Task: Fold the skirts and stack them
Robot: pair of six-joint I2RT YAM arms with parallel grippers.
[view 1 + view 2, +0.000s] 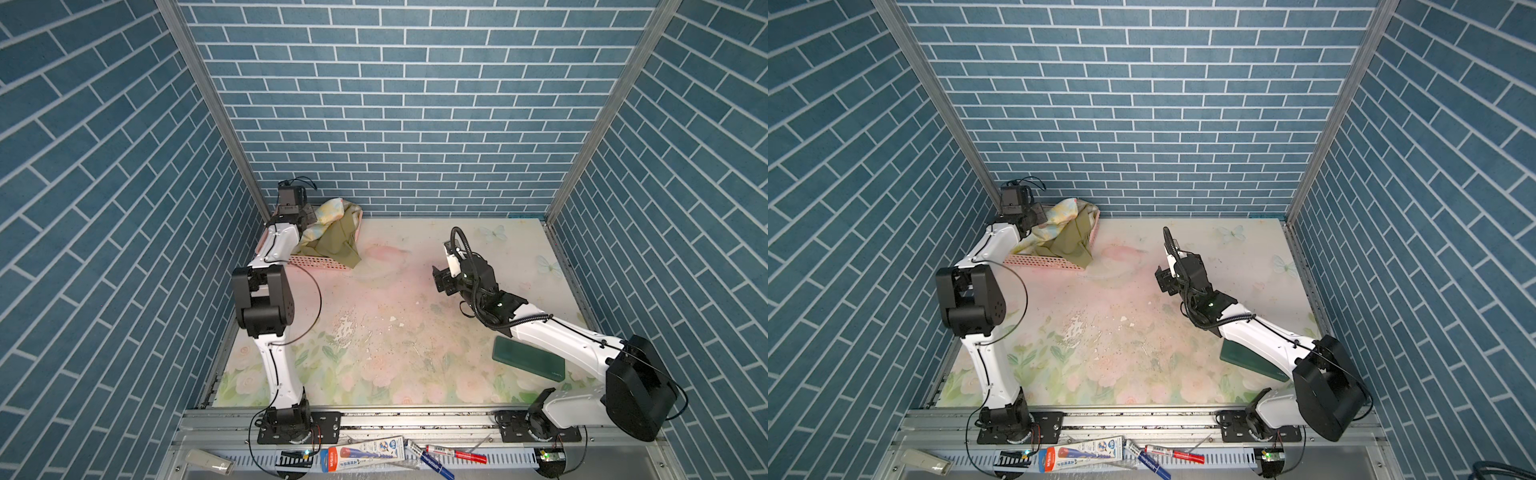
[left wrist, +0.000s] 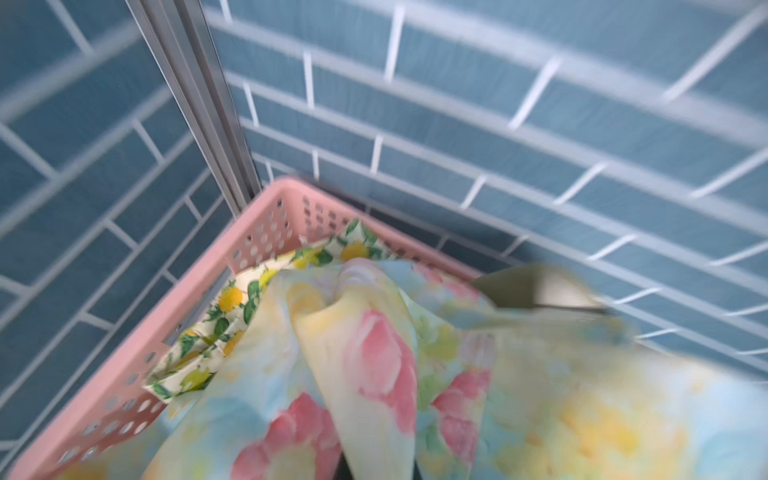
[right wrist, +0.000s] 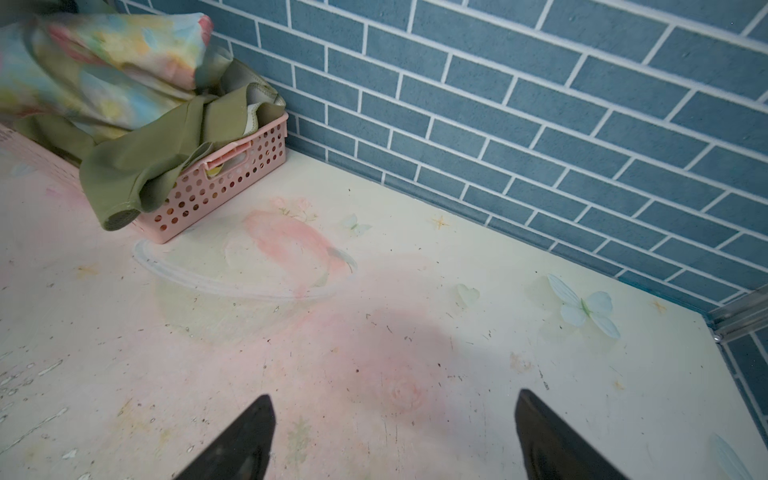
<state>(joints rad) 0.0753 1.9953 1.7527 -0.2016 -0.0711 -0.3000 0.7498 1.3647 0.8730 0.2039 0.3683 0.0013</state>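
Pastel floral skirt [image 2: 374,353], pinched — left end effector [image 1: 309,220]

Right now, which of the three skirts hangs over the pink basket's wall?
The plain olive green skirt: it drapes over the pink basket's rim and down its wall. The pastel floral skirt is bunched on top; the lemon-print skirt lies inside.

Place: robot lab cell
Walls: brick-print panels [image 1: 415,104] on aluminium posts [image 1: 210,95]
Rig: arms [image 1: 278,365] bolted to rail [image 1: 415,417] along tabletop [image 1: 395,332] edge
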